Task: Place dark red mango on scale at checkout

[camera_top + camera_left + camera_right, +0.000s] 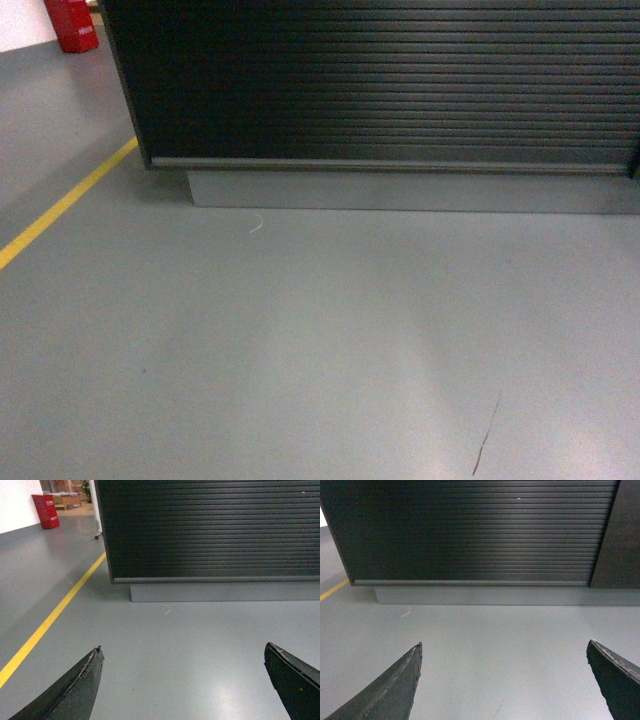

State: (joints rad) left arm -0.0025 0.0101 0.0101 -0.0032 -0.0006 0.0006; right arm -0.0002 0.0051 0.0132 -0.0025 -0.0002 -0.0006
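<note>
Neither the dark red mango nor the white platform scale shows in any of the three views; all that faces the robot is the black checkout counter (380, 85) with its horizontally ribbed, slatted front, standing on a plain grey plinth (400, 190) above a smooth grey floor (300, 350). The counter's top lies above the frame, so whether the fruit or the scale sits up there cannot be told from here. The left gripper (182, 680) hangs low over the floor with its two dark fingers spread wide and nothing between them, and the right gripper (502, 680) is likewise parted and empty. A yellow floor line (65, 205) runs off to the left, past a red box-like object (72, 22) (too blurred to name more closely). As a judgement, a mango of this kind should be fairly heavy for its size, firm but bruisable, with a glossy skin that could slip; the safest hold would probably be across its broad middle, with moderate squeeze, and a gentle set-down on the flat platform so it does not roll.
</note>
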